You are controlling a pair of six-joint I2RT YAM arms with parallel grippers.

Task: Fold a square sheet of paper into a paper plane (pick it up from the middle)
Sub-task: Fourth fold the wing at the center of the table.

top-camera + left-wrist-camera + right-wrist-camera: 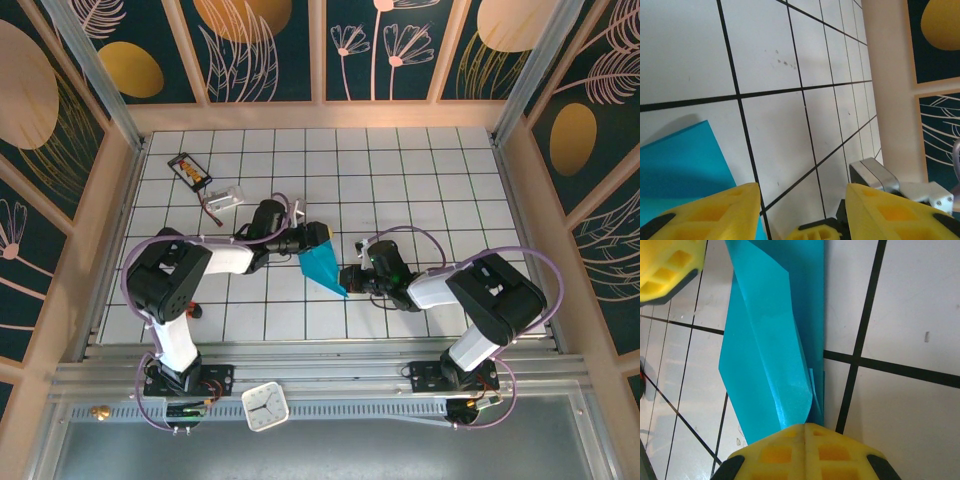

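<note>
- The right claw [349,277] [805,428] is pinched tight on the narrow tip of the paper plane [322,264] [775,355]. The teal folds fan out ahead of its yellow fingers and lift off the surface.
- The left claw [303,240] [802,187] stands parted with only bare tile between its fingers. The plane's wide end [680,160] lies just outside one finger.
- Both claws hang low over the table [400,160] [770,50] [910,305], a white surface ruled into squares by thin black lines, with a few small dark specks ahead of the left claw.
- Far beyond the left claw, near the back corner, lie a small black card [190,170] with orange marks and a clear plastic piece [225,197].
- Pale wooden framing [320,115] rims the surface; above it are dark panels [270,45] painted with gold discs and line-drawn plants.
- Between the arms' bases, a white clock [265,407] sits on the metal rail.
</note>
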